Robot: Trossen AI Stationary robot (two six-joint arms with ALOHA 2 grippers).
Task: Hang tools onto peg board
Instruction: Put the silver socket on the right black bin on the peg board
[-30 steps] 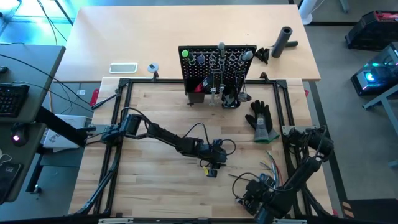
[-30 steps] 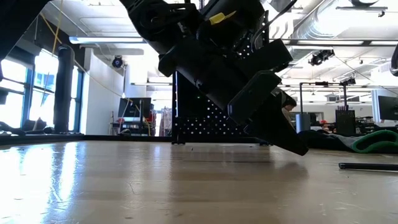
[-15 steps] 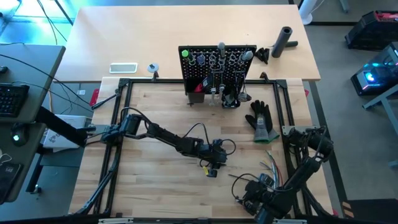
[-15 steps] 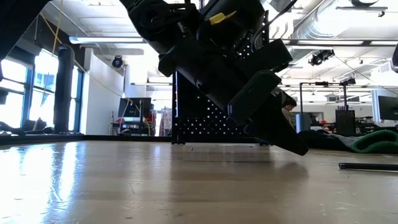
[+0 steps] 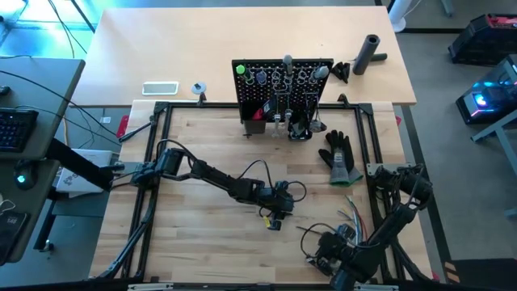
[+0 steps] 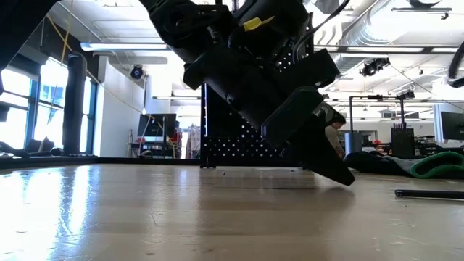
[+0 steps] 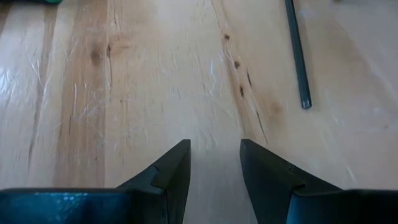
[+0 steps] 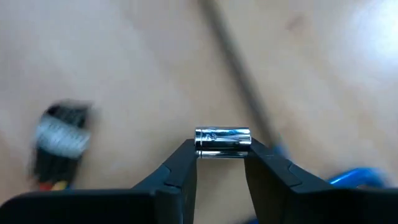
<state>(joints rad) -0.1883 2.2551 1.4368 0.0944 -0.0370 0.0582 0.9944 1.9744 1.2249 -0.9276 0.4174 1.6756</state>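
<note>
Wooden table (image 5: 202, 218), peg board (image 5: 283, 85) at its far edge
Right gripper (image 8: 222, 152) pinches a small silver socket (image 8: 222, 142); left gripper (image 7: 214, 158) half-open, empty; no legible writing

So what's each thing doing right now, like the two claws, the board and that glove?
Left claw: open, empty, just above the bare wooden table.
Right claw: shut on a small shiny silver metal cylinder.
Black perforated peg board: upright, tools already hanging on it.
Black glove: lying flat on the table.
Thin dark rod: lying flat, untouched.
</note>
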